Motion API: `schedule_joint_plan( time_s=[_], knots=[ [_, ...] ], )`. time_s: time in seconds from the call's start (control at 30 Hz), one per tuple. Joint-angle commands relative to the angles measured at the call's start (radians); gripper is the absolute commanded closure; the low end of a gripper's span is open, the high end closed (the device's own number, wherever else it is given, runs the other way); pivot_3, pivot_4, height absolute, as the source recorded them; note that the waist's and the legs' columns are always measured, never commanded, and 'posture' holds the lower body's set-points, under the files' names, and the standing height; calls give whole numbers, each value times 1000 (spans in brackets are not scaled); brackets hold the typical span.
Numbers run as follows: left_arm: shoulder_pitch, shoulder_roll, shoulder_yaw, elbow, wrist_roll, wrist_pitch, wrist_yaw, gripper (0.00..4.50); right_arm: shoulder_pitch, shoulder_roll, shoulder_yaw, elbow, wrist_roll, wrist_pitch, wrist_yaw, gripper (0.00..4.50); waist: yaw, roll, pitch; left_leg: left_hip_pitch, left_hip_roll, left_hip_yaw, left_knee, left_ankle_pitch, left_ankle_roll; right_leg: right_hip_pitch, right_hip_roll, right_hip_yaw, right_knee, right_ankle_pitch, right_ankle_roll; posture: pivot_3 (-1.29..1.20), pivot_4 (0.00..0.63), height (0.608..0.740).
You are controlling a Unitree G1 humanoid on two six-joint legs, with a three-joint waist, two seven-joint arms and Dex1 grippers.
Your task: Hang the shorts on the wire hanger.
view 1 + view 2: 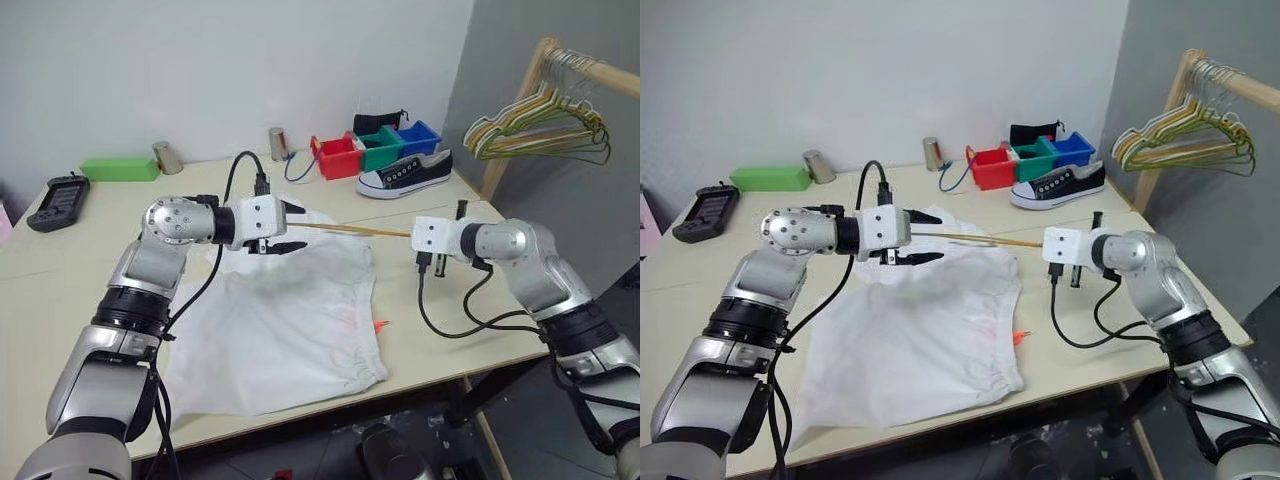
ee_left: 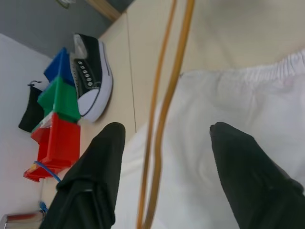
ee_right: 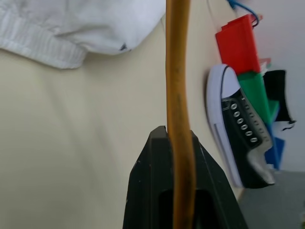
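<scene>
Left eye view: the wire hanger [image 1: 352,231] spans level between both grippers, above the shorts [image 1: 290,325] on the table [image 1: 440,340]. Left wrist view: left fingers [image 2: 97,176] parted, straddling the wire. Right wrist view: right fingers [image 3: 152,191] clamp it.

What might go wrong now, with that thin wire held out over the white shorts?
Only the right hand is shut on the wire hanger; the left hand stands open around it, so the long hanger could sag or twist. The shorts lie flat on the table, with no opening lifted, so threading the wire in may just push the fabric along.
</scene>
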Motion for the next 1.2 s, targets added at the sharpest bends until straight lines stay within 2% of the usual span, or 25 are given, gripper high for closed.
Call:
schedule_joint_plan(
  time_s=[0.03, 0.13, 0.37, 0.47, 0.53, 0.7, 0.97, 1.2],
  knots=[
    [28, -2, 105, -136, -154, 191, 11, 594, 117, -94, -104, -70, 153, 140, 166, 4500, 9, 0, 0, 0, 0, -1, 0, 0, 0, 1, 0, -1, -1, 0, 0, -355, 47, 740],
    [115, 29, 121, -237, -199, 303, -9, 41, 202, -165, -172, -128, 295, 330, 306, 4500, 10, 0, 0, 0, 0, 0, 0, 0, 0, 1, 0, -1, -1, 0, 0, -355, 49, 740],
    [287, 39, 163, -456, -306, 519, 32, 41, 415, -341, -298, -317, 678, 876, 540, 4500, 2, 0, 0, 2, 2, 1, 0, 0, 0, 2, 1, -1, 0, -1, -1, -353, 53, 740],
    [347, 41, 185, -540, -362, 609, 55, 41, 507, -404, -344, -363, 807, 1042, 571, 4500, 5, -1, 0, 1, 2, 1, 0, -1, 0, 3, 0, -1, -1, -1, -2, -351, 52, 740],
    [403, 61, 181, -588, -359, 616, 50, 41, 572, -419, -372, -383, 868, 1122, 558, 4500, 6, -1, 0, 1, 2, 2, 0, -1, 0, 3, 0, -1, -2, -5, -8, -343, 51, 740],
    [467, 84, 185, -653, -366, 636, 55, 41, 691, -424, -420, -399, 952, 1212, 498, 4500, 16, -3, 1, 0, 3, 4, 0, -5, -5, 1, 1, -1, -2, -6, -10, -331, 51, 740],
    [492, 86, 194, -680, -368, 655, 75, 41, 836, -329, -474, -423, 1020, 1230, 350, 4500, 32, -5, 1, -1, 3, 4, 0, -5, -5, 0, 0, -1, -4, -6, -11, -325, 52, 740],
    [463, 87, 179, -663, -355, 645, 67, 41, 801, -255, -488, -493, 1117, 1296, 259, 4500, 30, -7, 3, -1, 3, 5, 0, -6, -5, -1, 0, -1, -5, -6, -11, -327, 54, 740]
  ],
)
